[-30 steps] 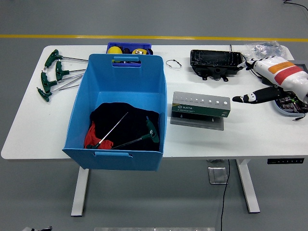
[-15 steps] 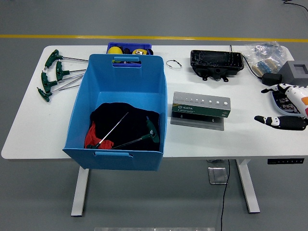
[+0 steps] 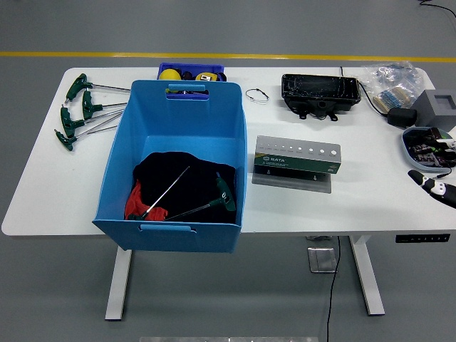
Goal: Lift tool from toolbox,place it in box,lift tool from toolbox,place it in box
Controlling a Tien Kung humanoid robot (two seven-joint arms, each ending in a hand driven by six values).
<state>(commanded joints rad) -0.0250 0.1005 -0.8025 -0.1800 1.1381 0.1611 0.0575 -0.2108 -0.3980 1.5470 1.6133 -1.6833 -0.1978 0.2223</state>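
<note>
Right hand at the tabletop's edge, 2 tools in the box.
You see only the right hand (image 3: 436,186) at the far right edge, and you cannot tell how its fingers are set. The blue box (image 3: 121,160) holds 2 T-handle tools (image 3: 214,201) on dark cloth; more tools (image 3: 80,110) lie left of it, the green toolbox (image 3: 297,159) to its right.

Two T-handle tools (image 3: 187,197) lie in the blue box (image 3: 178,114) — grey-green toolbox (image 3: 297,157) just beside.
</note>
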